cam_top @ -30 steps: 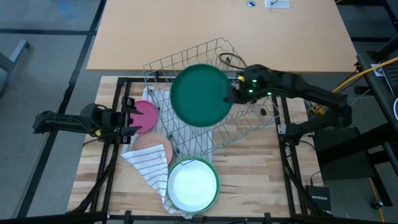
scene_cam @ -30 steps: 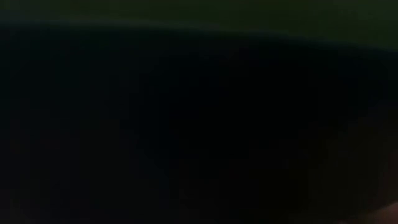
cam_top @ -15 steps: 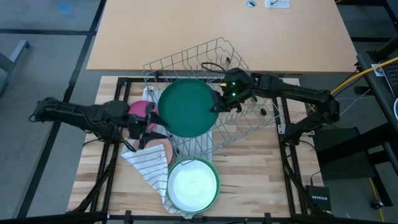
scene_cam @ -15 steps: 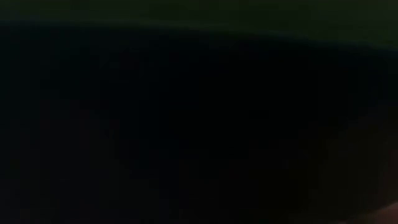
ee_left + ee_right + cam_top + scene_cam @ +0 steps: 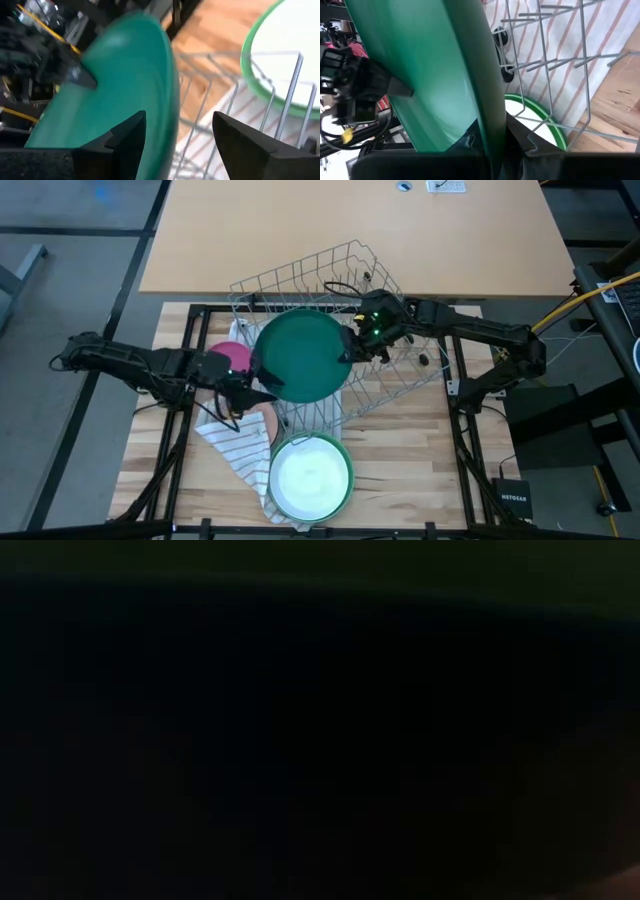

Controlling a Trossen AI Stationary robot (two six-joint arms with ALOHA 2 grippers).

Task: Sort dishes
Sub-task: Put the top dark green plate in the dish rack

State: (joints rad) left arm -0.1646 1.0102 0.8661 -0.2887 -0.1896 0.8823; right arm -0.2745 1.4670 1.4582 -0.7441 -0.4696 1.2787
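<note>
Above the wire rack (image 5: 330, 330), the right gripper (image 5: 352, 348) is clamped on the rim of the dark green plate (image 5: 298, 356), holding it tilted over the rack's near side; its wrist view shows the plate's edge pinched between its 2 fingers (image 5: 520, 145). From the opposite side the left gripper (image 5: 262, 378) reaches in with its fingers (image 5: 125, 137) spread wide, one on each side of that plate's rim, gripping nothing. Partly covered by the left arm, the magenta plate (image 5: 238, 356) lies flat on the wooden table (image 5: 400, 450), and the peach-pink plate (image 5: 262, 420) lies just beside it, its near part under the white striped cloth (image 5: 232, 444). Nearer the table's front edge, the light green bowl (image 5: 311, 476) with a white inside rests upright on the cloth, well apart from both grippers. Across the low view nothing can be made out but darkness
</note>
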